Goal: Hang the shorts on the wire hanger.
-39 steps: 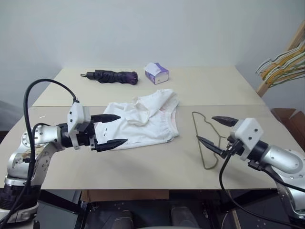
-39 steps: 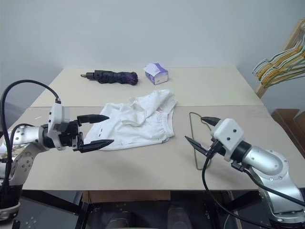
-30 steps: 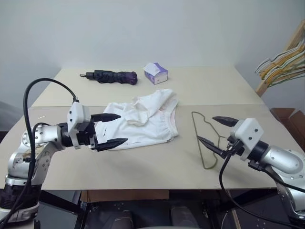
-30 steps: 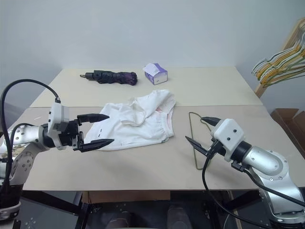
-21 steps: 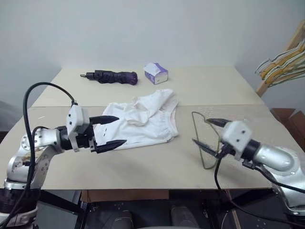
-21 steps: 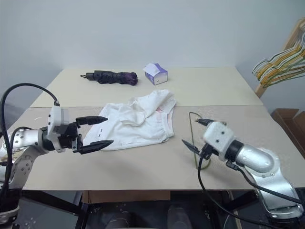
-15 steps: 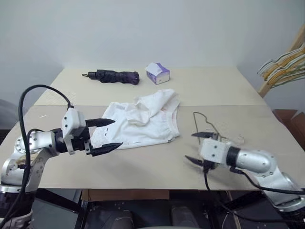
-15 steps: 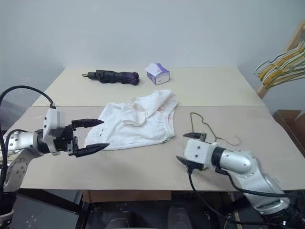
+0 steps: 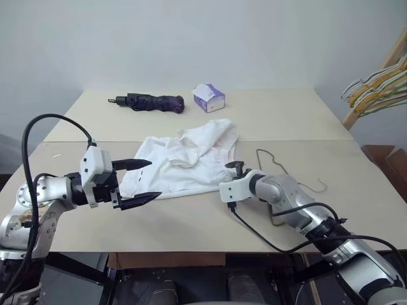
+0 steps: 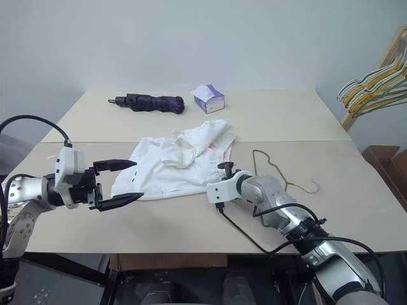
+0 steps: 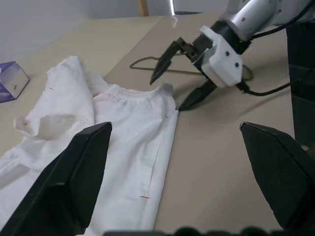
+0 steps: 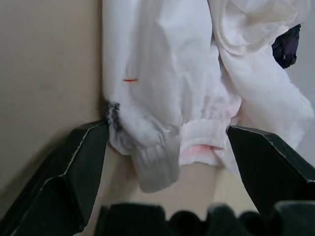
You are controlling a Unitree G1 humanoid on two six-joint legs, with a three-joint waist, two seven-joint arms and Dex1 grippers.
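The white shorts (image 9: 184, 159) lie crumpled in the middle of the table, with the gathered waistband toward the right. My right gripper (image 11: 166, 95) is low over the table at the waistband's near corner (image 12: 162, 147). It is open, its two black fingers either side of that corner and not closed on it. The thin olive wire hanger (image 9: 278, 162) lies flat just right of the shorts, partly hidden behind my right arm. My left gripper (image 9: 154, 179) hovers open at the shorts' left edge, fingers pointing right, with nothing in it.
A folded dark umbrella (image 9: 149, 101) and a purple-and-white tissue box (image 9: 208, 97) sit at the table's far side. A bunch of yellow and green hangers (image 9: 375, 82) hangs on a wooden rack beyond the right edge.
My right arm swung left and down across the hanger to the shorts' waistband corner, rolling its wrist, still open. The left gripper drew back a little to the left and toward the front.
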